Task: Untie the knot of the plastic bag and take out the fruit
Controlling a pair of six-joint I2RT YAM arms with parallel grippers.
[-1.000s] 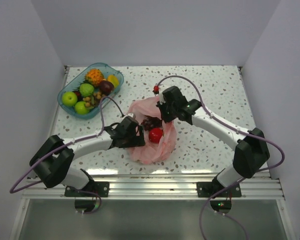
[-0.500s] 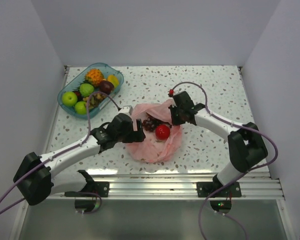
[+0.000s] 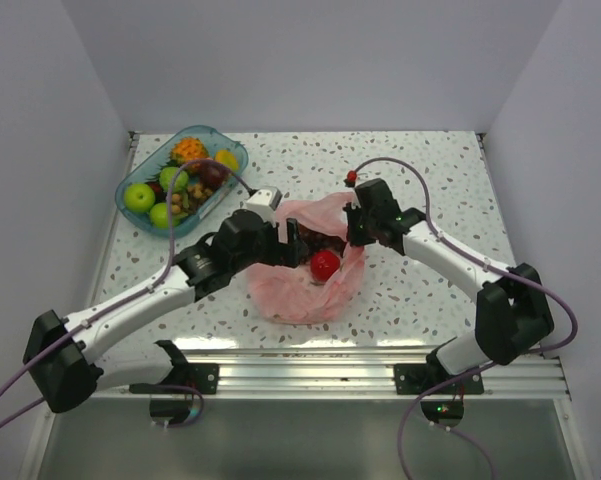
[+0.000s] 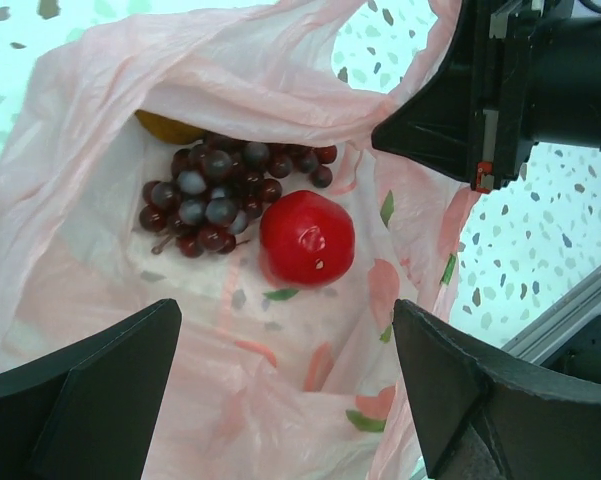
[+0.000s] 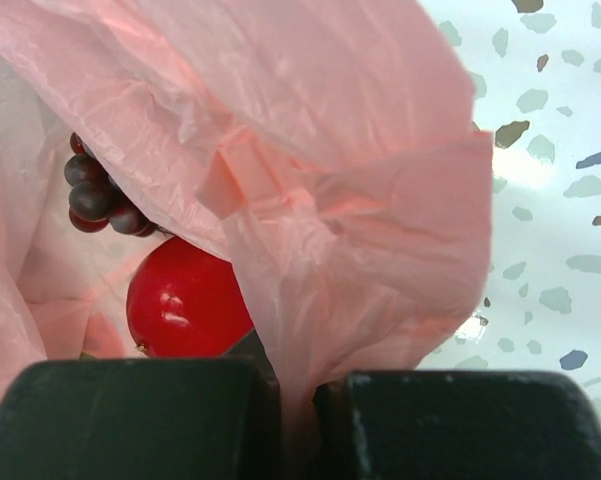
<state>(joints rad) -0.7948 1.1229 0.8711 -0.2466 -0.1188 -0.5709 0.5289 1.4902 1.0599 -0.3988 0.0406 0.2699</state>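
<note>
Now, top view: L gripper (image 3: 292, 247) hangs over the open mouth of the bag (image 3: 300, 295), jaws wide, nothing in them. R gripper (image 3: 354, 233) is clamped on the bag's right rim. Knot not seen.

L wrist view: red fruit (image 4: 307, 238) lies straight ahead, centred betw. the jaws. Grapes (image 4: 220, 200) sit just beside it, frame-left, w/ the bunch running crosswise.

R wrist view: bag plastic pinched betw. the fingers, red fruit under the fold.

Judgement: L arm is nearer and free, so the pick is its job.
</note>
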